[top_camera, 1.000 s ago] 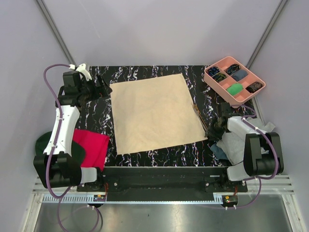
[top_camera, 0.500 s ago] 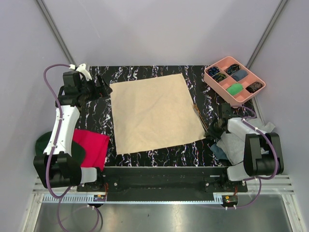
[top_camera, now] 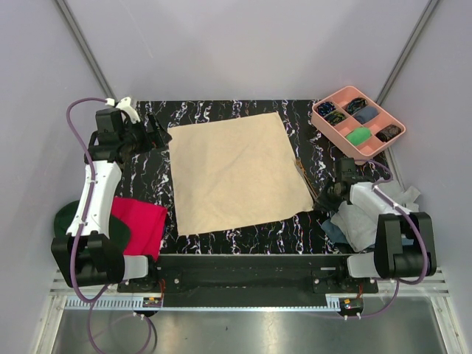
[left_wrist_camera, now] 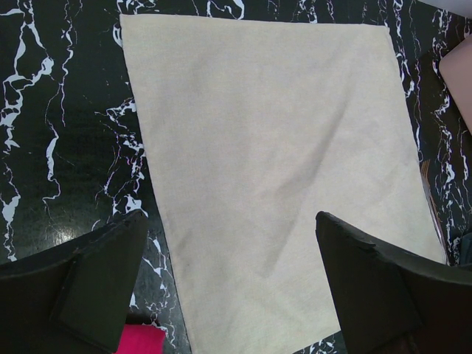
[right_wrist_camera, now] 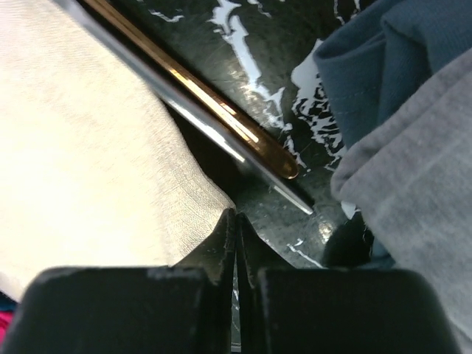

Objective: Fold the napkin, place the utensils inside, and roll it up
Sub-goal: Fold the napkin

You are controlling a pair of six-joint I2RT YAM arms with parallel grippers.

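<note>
The beige napkin (top_camera: 232, 173) lies spread flat on the black marbled table (top_camera: 221, 110); it also shows in the left wrist view (left_wrist_camera: 280, 147). The thin bronze utensils (top_camera: 304, 179) lie side by side along its right edge, close up in the right wrist view (right_wrist_camera: 221, 118). My right gripper (top_camera: 328, 195) is low at the napkin's near right corner (right_wrist_camera: 199, 199). Its fingers are pressed together (right_wrist_camera: 236, 217) with the slightly raised corner at their tips. My left gripper (top_camera: 157, 133) hovers above the napkin's far left corner, wide open and empty (left_wrist_camera: 228, 221).
A pink compartment tray (top_camera: 324, 122) with small items stands at the far right. Grey (right_wrist_camera: 413, 184) and blue (right_wrist_camera: 383, 44) cloths are piled beside my right gripper (top_camera: 361, 221). A red cloth (top_camera: 140, 221) lies on a dark green thing (top_camera: 66, 217) at the near left.
My right arm has shifted slightly, and the napkin's near right corner has drawn in a little. The left arm has not moved.
</note>
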